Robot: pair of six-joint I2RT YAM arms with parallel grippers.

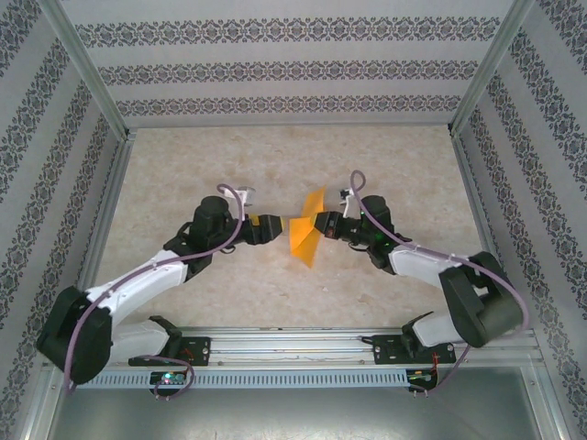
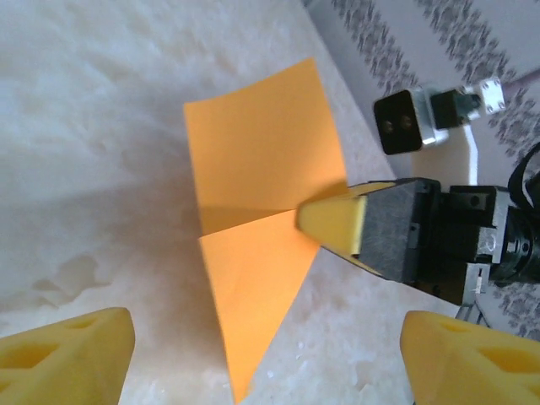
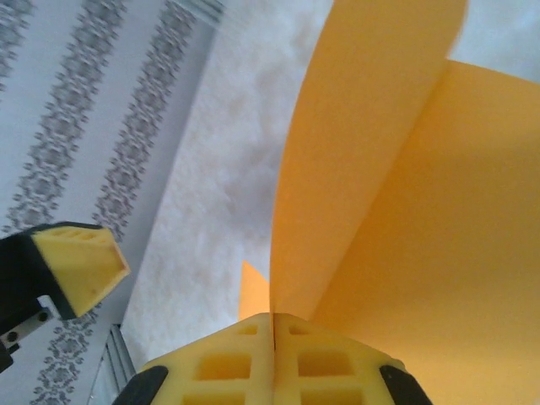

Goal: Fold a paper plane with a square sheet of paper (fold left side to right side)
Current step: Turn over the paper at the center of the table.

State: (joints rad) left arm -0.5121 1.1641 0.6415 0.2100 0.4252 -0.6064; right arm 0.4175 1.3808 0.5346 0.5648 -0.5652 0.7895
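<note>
The orange sheet of paper (image 1: 305,236) hangs above the table between the two grippers, folded along a crease into two flaps with a pointed lower end. My right gripper (image 1: 321,225) is shut on its crease edge; in the right wrist view the yellow pads (image 3: 245,359) press together on the paper (image 3: 405,211). My left gripper (image 1: 271,226) stands open just left of the sheet without touching it. In the left wrist view its fingertips (image 2: 72,354) flank the paper's point (image 2: 253,278), and the right gripper's fingers (image 2: 333,224) pinch the fold.
The pale speckled table (image 1: 183,174) is walled by patterned panels (image 1: 275,69) with metal posts (image 1: 468,101) at the corners. A metal rail (image 1: 303,344) runs along the near edge behind both arm bases.
</note>
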